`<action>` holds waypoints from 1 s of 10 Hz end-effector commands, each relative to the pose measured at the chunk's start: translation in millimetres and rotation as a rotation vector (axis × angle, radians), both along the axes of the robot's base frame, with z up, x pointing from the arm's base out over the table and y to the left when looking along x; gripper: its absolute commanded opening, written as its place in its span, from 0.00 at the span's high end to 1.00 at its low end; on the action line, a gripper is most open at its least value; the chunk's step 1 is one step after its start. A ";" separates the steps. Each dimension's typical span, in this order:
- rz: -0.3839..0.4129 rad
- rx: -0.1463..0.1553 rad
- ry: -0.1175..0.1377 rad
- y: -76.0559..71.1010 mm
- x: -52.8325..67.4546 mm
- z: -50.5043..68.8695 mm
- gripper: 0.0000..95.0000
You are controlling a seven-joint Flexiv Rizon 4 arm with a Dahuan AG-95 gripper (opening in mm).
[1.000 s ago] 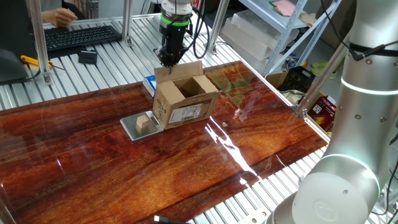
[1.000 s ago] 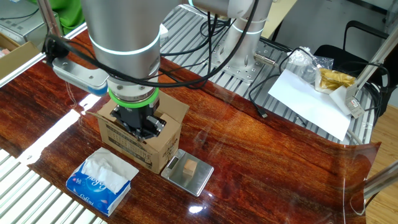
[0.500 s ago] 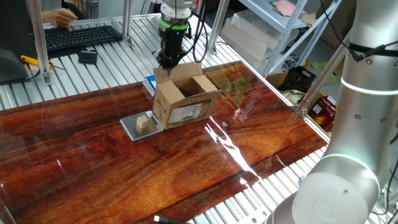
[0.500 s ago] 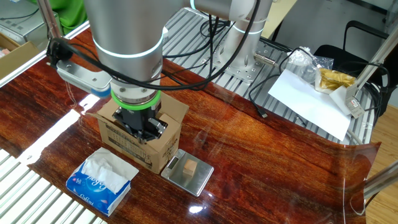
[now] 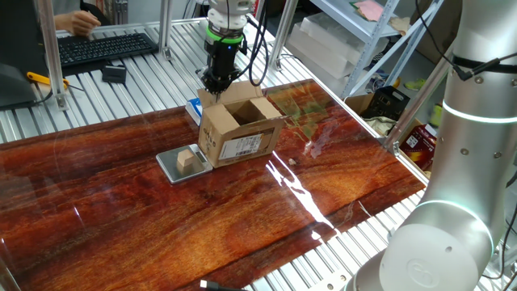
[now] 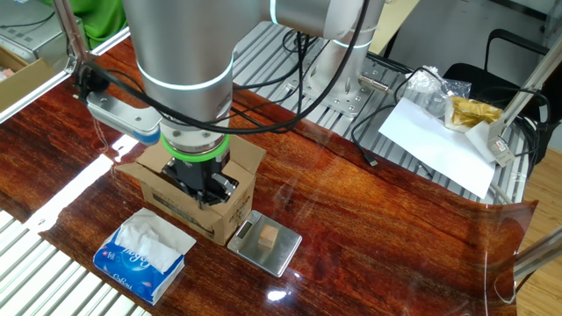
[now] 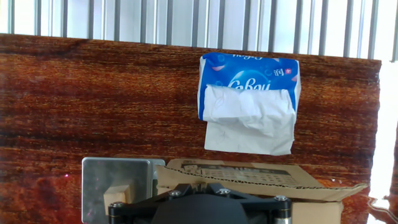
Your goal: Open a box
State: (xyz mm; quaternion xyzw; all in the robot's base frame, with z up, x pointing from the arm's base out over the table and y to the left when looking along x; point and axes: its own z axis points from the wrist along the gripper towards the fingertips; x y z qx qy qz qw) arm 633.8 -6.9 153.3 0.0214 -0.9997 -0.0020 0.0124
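- The small brown corrugated cardboard box (image 5: 240,129) stands on the glossy red-brown wooden tabletop (image 5: 242,218), beside a flat grey metal plate (image 5: 179,166) that carries a tan wooden cube (image 5: 187,158).
- The black two-finger gripper (image 5: 215,86) points straight down, fingers pressed together, pinching nothing.
- It sits over the box's back flap (image 5: 216,95); the open cavity lies toward the label side.

The glossy wooden table (image 5: 121,202) carries the box (image 5: 239,129), a tissue packet (image 6: 145,256) and a metal plate (image 6: 263,247) (perhaps a scale).
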 end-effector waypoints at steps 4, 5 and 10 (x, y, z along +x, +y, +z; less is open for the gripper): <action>-0.030 0.019 0.008 1.2 0.5 -4.3 1.00; -0.040 0.020 0.011 2.1 0.6 -7.4 1.00; -0.062 0.016 0.022 2.8 0.7 -10.0 1.00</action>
